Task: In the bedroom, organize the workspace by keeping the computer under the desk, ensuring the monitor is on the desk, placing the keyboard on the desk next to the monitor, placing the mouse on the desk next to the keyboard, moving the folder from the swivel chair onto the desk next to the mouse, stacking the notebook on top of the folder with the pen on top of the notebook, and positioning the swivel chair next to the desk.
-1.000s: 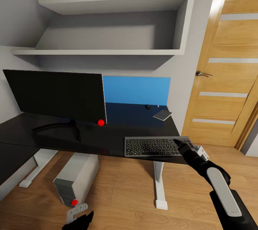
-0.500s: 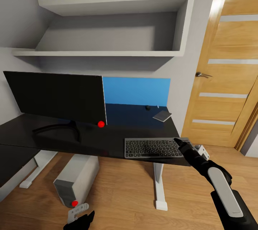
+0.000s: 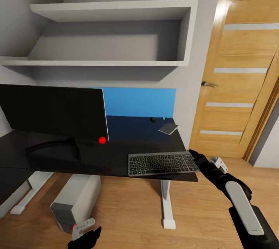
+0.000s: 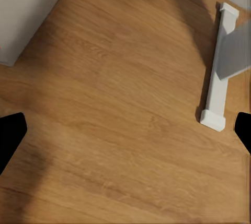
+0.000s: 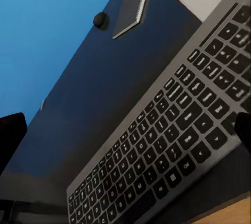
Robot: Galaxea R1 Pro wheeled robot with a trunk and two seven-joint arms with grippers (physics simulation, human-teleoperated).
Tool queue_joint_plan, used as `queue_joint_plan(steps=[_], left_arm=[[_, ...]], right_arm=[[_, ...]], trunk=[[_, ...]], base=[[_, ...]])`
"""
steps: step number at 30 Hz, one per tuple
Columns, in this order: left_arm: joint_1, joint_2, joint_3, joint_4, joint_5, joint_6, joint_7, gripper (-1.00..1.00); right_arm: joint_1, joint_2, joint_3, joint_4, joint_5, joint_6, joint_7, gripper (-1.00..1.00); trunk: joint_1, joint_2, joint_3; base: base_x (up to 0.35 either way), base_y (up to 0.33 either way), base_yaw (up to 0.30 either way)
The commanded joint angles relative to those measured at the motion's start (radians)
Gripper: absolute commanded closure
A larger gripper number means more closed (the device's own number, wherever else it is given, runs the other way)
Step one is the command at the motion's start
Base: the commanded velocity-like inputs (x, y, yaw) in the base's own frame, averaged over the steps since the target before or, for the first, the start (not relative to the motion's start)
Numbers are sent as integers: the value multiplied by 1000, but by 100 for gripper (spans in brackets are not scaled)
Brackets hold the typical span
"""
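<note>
The black monitor (image 3: 54, 111) stands on the black desk (image 3: 116, 152) at the left. The keyboard (image 3: 162, 163) lies at the desk's front right corner. My right gripper (image 3: 192, 155) is open at its right end, with one fingertip (image 5: 11, 135) over the desk top and the keys (image 5: 172, 145) just ahead. At the back right are the mouse (image 3: 153, 119) and the grey notebook (image 3: 168, 128), both also in the right wrist view as mouse (image 5: 99, 19) and notebook (image 5: 130, 4). The computer (image 3: 73, 202) stands under the desk. My left gripper (image 3: 83, 233) hangs open low over the floor. Folder and swivel chair are out of view.
A blue wall panel (image 3: 137, 102) backs the desk, with white shelves (image 3: 108, 11) above it. A wooden door (image 3: 236, 86) is at the right. A white desk leg (image 3: 166, 202), whose foot (image 4: 217, 78) rests on the wood floor (image 4: 115, 119), stands beside the computer.
The whole picture has shifted left and slightly down, so the camera has moved. My right gripper stays at the keyboard's right end. The left gripper stays low.
</note>
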Motion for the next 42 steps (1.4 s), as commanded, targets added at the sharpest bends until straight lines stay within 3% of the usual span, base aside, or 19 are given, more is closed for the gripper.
queue_joint_plan(steps=[1, 6, 11, 13, 19, 23, 28, 42], left_arm=[[0, 1, -5, -2, 10, 3, 10, -100], [0, 0, -6, 36, -12, 3, 10, -100], [0, -2, -7, 150, -72, 2, 8, -100], [0, -2, -8, 242, -97, -8, 7, -100], [0, -2, -7, 368, -131, -172, 4, -100], [0, -1, -7, 408, -141, -248, 4, -100], [0, 0, -4, 431, -147, -285, 4, -100], [0, 0, -2, 435, -145, -287, 6, -100]], right_arm=[[-1, -3, 0, -1, -9, 3, -8, -100], [-1, -17, 0, -1, -9, 2, -8, -100], [-1, -21, 1, -1, -7, 2, -7, -100], [-1, -23, 1, -1, 1, 1, -7, -100], [-1, -25, 1, 1, 12, 1, -7, -100], [-1, -25, 2, 2, 16, 1, -8, -100], [-1, -24, 2, 6, 44, 2, -7, -100], [-1, -25, 1, 4, 48, 1, -6, -100]], trunk=[[0, 0, 0], [0, 0, 6], [0, 0, 11], [0, 0, 13], [0, 0, 19], [0, 0, 20], [0, 0, 20], [0, 0, 20]], base=[[0, 0, -199], [0, 0, -201], [0, 0, -191], [0, 0, -147], [0, 0, -61], [0, 0, -15], [0, -114, -4], [0, -304, 65]])
